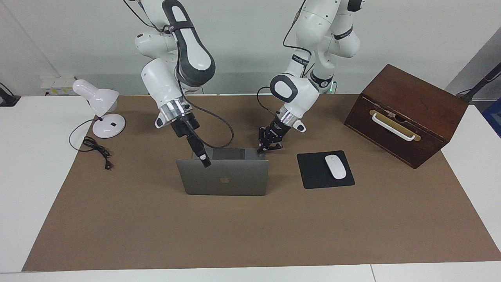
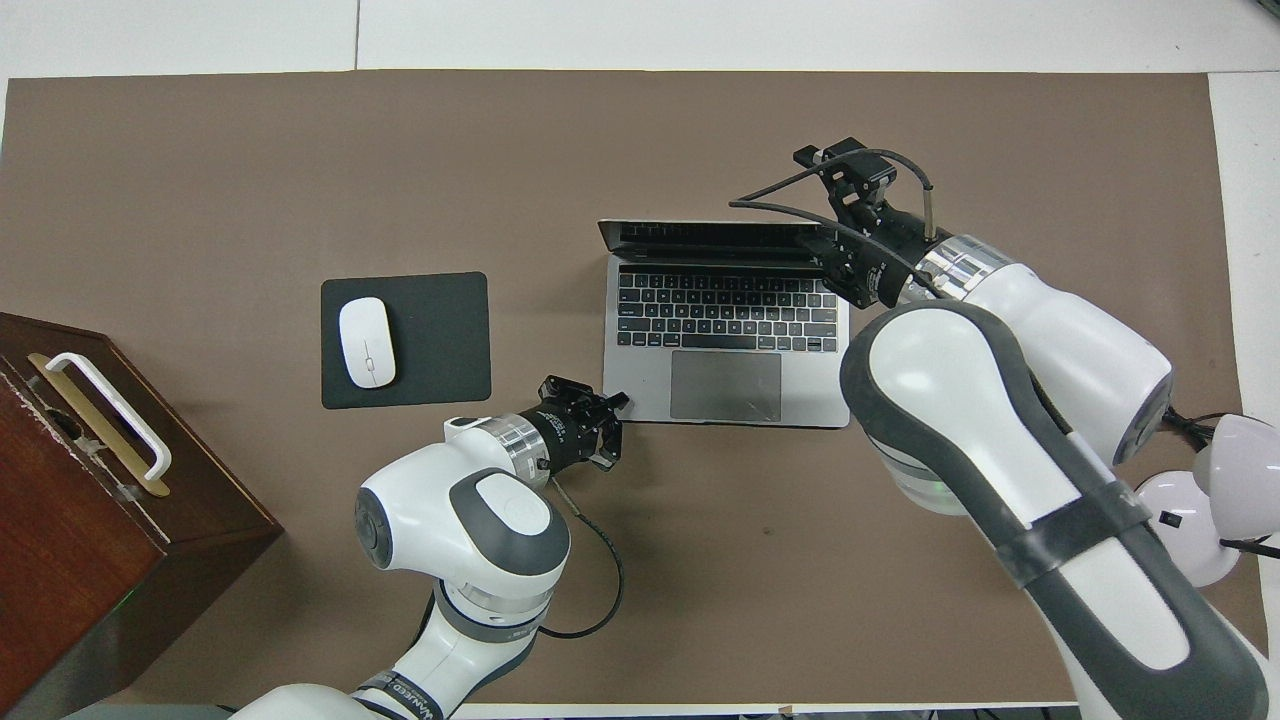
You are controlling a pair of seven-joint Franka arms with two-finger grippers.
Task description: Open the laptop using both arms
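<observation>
- Left gripper (image 1: 269, 148) (image 2: 612, 402): fingers together, tips pressing the laptop (image 1: 225, 178) (image 2: 725, 385) base at its robot-side corner toward the left arm's end.
- Right gripper (image 1: 205, 161) (image 2: 850, 172): finger state cannot be told; tip at the lid's top edge, near the corner toward the right arm's end.
- Laptop: mid-mat (image 1: 250, 227), lid raised past upright, keyboard and trackpad exposed.
- Mouse (image 1: 336, 167) on pad (image 1: 313, 172), beside laptop, toward the left arm's end.

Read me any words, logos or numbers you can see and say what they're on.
Apple logo, no words: on the laptop lid.
Legends on the keyboard: too small to read.
Lettering on the left arm's band: too blurred to read.
</observation>
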